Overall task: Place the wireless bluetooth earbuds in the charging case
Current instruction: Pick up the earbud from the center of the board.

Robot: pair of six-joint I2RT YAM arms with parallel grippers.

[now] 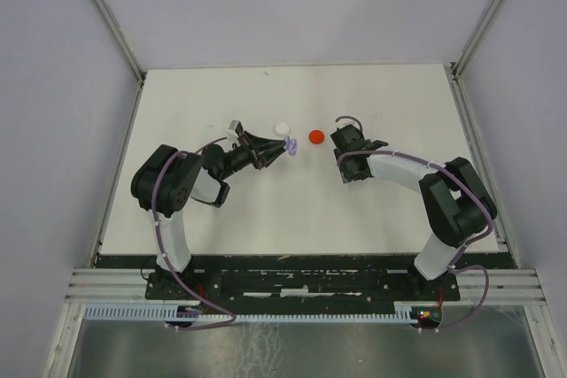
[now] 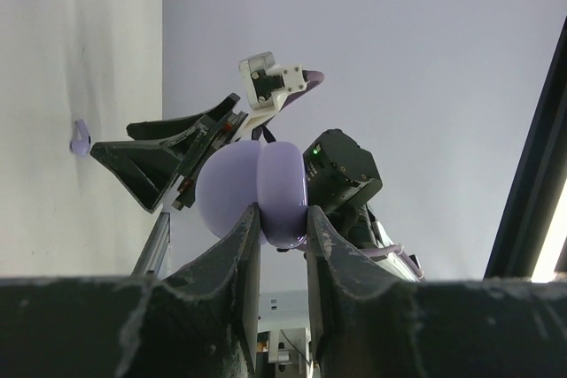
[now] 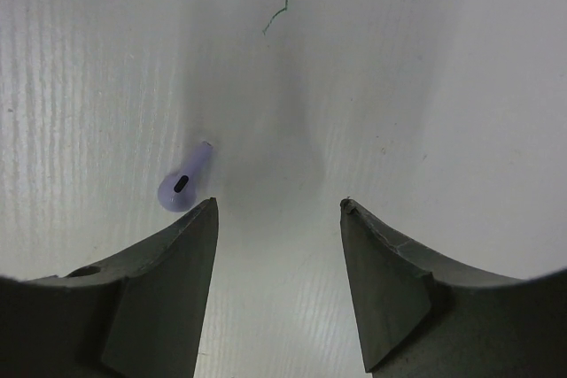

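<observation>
Right wrist view: the right jaws, partly open and empty, hang over a purple earbud (image 3: 184, 185) lying near the middle of the desk (image 3: 425, 59), off-centre beside one jaw tip. Its stem slants up-right in this view, head lower-left. They should shift sideways, then pinch across it. Left jaws clamp the purple case (image 2: 261, 190).

White table (image 1: 266, 210), pale grey walls (image 1: 53, 86), metal corner posts (image 1: 108, 15)

Three round charging cases: one white case (image 1: 283, 127), one red case (image 1: 316, 136), one pale purple case (image 2: 261, 192). One pale purple earbud (image 3: 183, 185). Two grippers: left gripper (image 2: 283, 236), right gripper (image 3: 279, 210).
</observation>
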